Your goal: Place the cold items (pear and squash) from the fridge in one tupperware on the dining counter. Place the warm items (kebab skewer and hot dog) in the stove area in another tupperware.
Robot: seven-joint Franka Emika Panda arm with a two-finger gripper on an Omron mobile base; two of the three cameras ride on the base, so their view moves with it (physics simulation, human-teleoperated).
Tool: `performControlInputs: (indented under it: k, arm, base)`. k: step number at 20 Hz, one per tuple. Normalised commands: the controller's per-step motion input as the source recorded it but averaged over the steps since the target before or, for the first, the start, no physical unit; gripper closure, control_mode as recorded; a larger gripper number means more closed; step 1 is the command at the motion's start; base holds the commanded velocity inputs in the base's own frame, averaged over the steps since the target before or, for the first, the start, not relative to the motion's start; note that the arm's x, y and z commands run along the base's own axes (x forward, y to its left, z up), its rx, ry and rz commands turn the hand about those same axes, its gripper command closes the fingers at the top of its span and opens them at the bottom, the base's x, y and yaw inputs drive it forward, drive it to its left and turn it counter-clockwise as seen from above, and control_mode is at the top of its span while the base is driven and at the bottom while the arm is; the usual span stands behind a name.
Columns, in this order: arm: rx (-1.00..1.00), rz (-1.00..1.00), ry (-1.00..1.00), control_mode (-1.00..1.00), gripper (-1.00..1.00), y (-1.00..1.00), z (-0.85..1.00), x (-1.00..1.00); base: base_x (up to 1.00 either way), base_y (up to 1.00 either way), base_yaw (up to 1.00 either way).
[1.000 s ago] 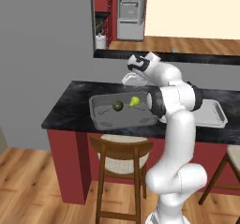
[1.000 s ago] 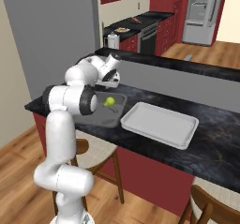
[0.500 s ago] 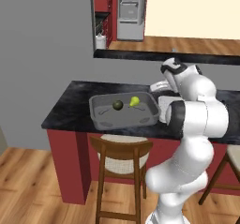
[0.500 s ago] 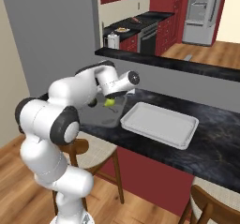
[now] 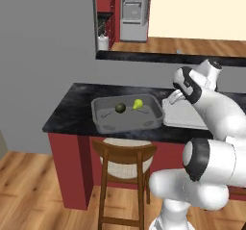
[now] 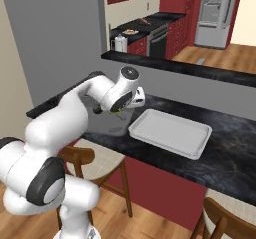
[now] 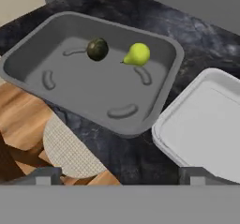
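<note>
The deep grey tupperware point(image 7: 28, 54) sits on the black dining counter point(image 5: 72, 106) and holds the dark squash point(image 7: 97, 49) and the yellow-green pear point(image 7: 137, 54) side by side. Both also lie in the tub point(image 5: 103, 123) in the left base view: squash point(image 5: 120, 108), pear point(image 5: 138, 104). To its right lies the shallow pale tupperware point(image 6: 170, 132), with nothing in it. My gripper point(image 7: 120, 177) hangs open above the counter's front edge, between the two containers, holding nothing. The fridge point(image 6: 215, 13) stands far back. The kebab skewer and hot dog are too small to make out.
A wooden stool point(image 5: 124, 152) with a woven seat stands under the counter below the tub, and a second stool point(image 6: 230, 223) is at the lower right. The raised grey back wall point(image 5: 139, 70) runs behind both containers. The stove point(image 6: 150, 23) lies beyond it.
My arm has swung right and back from above the tub, where the gripper hovered near the pear. The pear and squash have stayed put in the tub.
</note>
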Motion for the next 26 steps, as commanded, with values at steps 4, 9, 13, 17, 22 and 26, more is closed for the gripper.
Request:
performControlInputs:
  k: [4, 9, 13, 17, 22, 26]
  arm:
    - [-0.64, -0.01, 0.28, -1.0, -1.0, 0.17, -0.42, -1.0]
    - [-0.27, 0.15, -0.01, -1.0, -1.0, 0.22, -0.57, -1.0]
    - [-0.05, 0.17, 0.0, -1.0, -1.0, 0.0, -0.51, -0.84]
    - [-0.03, 0.16, 0.0, -1.0, -1.0, 0.0, -0.23, -0.5]
    - [-0.05, 0.08, 0.0, 1.0, -1.0, 0.0, -0.17, -0.36]
    - [0.0, 0.0, 0.0, 1.0, -1.0, 0.0, 0.0, 0.0]
  base:
    - [0.0, 0.0, 0.0]
    - [0.0, 0.0, 0.0]
    - [0.0, 0.0, 0.0]
    - [0.0, 0.0, 0.0]
    - [-0.13, -0.01, 0.0]
    - [-0.63, -0.49, -0.09]
